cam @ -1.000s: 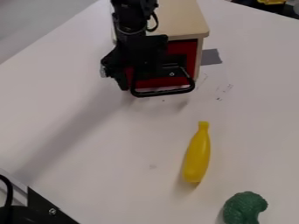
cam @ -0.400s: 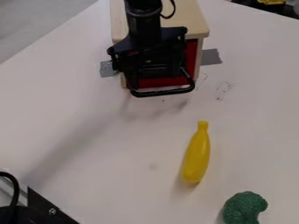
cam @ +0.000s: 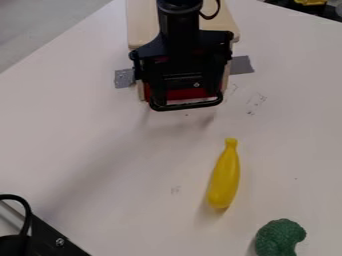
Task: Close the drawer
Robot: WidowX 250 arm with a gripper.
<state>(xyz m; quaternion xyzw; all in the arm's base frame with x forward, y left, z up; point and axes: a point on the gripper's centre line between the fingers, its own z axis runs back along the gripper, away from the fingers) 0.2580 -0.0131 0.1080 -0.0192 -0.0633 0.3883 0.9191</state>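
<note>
The black gripper (cam: 186, 90) hangs at the upper middle, over the front of the small wooden cabinet (cam: 143, 25). Its two fingers stand wide apart, so it is open, one toward each side of the drawer front. Between them a strip of the red drawer (cam: 190, 94) shows, and the black drawer handle (cam: 187, 106) sticks out low at the front. The gripper hides most of the drawer front, so I cannot tell how far the drawer stands out or whether the fingers touch it.
Grey tape (cam: 242, 65) lies right of the cabinet, and another piece (cam: 124, 78) left of it. A yellow toy banana (cam: 225, 177) and green toy broccoli (cam: 279, 238) lie nearer on the white table (cam: 100, 150). Black hardware (cam: 47, 237) fills the lower-left corner.
From the cabinet's left front, the gripper has moved right, now centred across the drawer front. Its shadow has shifted too. The drawer handle shows no visible movement.
</note>
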